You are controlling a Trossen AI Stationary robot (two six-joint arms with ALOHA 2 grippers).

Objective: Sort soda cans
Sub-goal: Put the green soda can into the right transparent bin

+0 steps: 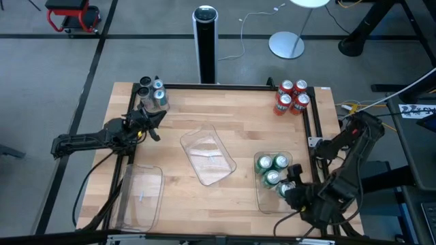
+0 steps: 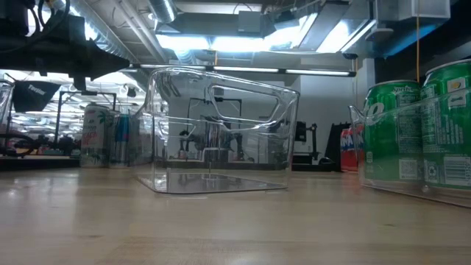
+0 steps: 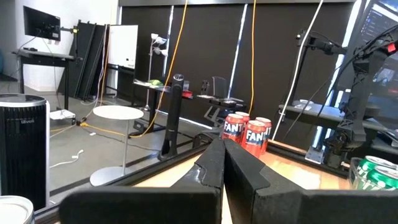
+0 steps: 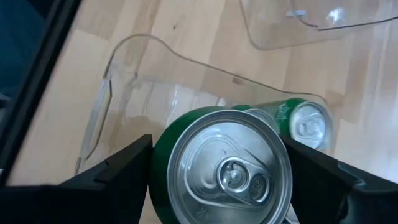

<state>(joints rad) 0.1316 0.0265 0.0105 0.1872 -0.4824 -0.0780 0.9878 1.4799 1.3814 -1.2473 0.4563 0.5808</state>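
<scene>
Three green soda cans [image 1: 272, 167] stand in the clear tray [image 1: 262, 197] at the near right. My right gripper [image 1: 289, 188] is over that tray's near end, shut on another green can [image 4: 224, 171]. Red-and-white cans [image 1: 291, 96] stand grouped at the far right corner, and silver cans with blue marks [image 1: 152, 92] at the far left corner. My left gripper [image 1: 158, 122] waits shut, holding nothing, just near the silver cans; its shut fingers [image 3: 214, 165] point across the table at the red cans [image 3: 247, 133]. My right gripper pinches the green can's side wall [image 4: 160, 155] between its two fingers [image 4: 121, 171], one on each side just below the rim. The fingers slant down from the table's near right. The can's silver top [image 4: 230, 168] faces the wrist; its base is hidden.
An empty clear tray [image 1: 208, 158] lies slanted at the table's middle, and another [image 1: 142, 196] at the near left. A tall black-and-silver cylinder [image 1: 205, 41] stands on the floor beyond the far edge. Bare wood lies between the trays.
</scene>
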